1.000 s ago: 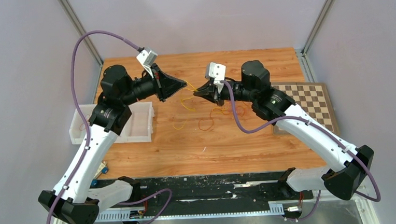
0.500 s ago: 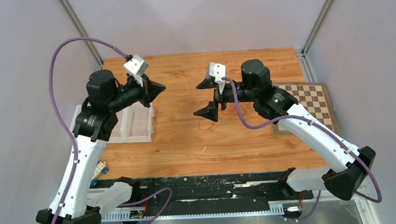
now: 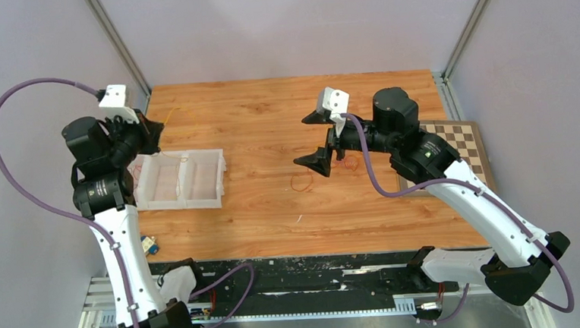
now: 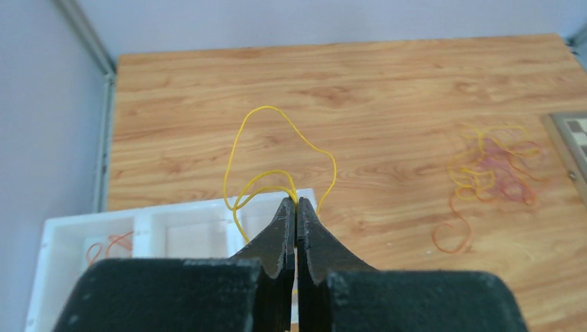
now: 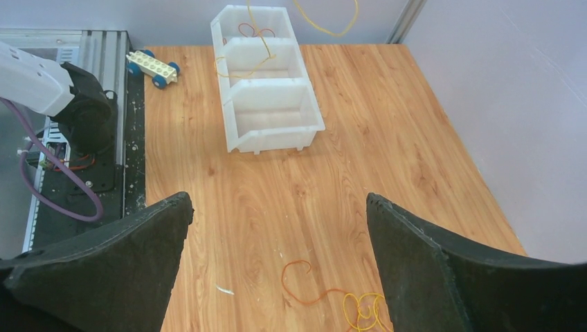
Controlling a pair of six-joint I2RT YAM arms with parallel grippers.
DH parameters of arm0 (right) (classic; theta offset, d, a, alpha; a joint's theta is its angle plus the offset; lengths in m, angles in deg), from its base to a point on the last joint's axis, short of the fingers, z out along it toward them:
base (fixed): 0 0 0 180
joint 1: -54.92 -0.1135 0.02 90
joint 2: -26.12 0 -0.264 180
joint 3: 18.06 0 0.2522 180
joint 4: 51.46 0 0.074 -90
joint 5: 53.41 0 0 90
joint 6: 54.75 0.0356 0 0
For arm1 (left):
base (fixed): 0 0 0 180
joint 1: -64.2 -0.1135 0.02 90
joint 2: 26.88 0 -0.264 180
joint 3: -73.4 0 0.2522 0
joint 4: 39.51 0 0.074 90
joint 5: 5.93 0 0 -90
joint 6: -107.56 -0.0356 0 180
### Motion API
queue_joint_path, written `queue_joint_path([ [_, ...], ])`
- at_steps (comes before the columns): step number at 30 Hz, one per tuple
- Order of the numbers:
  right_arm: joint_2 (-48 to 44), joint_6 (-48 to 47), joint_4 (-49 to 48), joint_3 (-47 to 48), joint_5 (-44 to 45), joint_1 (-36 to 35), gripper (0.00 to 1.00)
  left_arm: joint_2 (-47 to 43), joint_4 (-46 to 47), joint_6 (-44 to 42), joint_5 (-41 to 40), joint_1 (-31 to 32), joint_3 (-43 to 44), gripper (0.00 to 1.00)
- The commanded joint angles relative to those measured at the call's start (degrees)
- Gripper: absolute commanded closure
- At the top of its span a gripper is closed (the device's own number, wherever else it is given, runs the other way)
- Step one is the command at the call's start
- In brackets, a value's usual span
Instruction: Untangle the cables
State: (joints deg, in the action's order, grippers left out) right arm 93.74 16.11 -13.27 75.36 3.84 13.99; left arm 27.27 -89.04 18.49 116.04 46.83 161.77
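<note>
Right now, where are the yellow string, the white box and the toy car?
yellow cable [image 4: 266, 108], left wrist view, top of loop.
white bin [image 5: 273, 137], right wrist view, near wall.
toy car [image 5: 154, 67], right wrist view, its middle.

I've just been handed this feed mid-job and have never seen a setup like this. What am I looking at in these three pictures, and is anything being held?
Two robot arms, the left arm and the right arm, are bolted at the near edge of a wooden table. The overhead picture looks down from behind them. The other two come from a camera on each wrist, so the black shapes at the bottom are that arm's own fingers. The left gripper is shut on a yellow cable, which dangles over a white bin with an orange strand in it. The right gripper is open and holds nothing. A tangle of cables lies on the table, with a loose orange cable beside it.
</note>
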Motion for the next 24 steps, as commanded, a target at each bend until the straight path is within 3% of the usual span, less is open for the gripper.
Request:
queue_joint_path([
  [1,-1.32,-1.42,2.36,2.53,2.77,0.14,0.00,1.31,3.72,1.57,-0.40,-8.10,-0.43,1.00],
  [10,-1.59,-2.38,4.85,2.42,4.22,0.15,0.00,2.23,18.40,5.29,2.57,-18.20,-15.03,1.00],
  [17,-2.30,-2.31,6.99,2.07,5.12,0.14,0.00,2.13,20.42,0.52,-1.97,-18.49,-25.86,1.00],
  [24,-1.91,-2.37,9.64,2.57,6.24,0.15,0.00,7.06,20.51,1.74,-9.76,-18.44,-28.85,1.00],
])
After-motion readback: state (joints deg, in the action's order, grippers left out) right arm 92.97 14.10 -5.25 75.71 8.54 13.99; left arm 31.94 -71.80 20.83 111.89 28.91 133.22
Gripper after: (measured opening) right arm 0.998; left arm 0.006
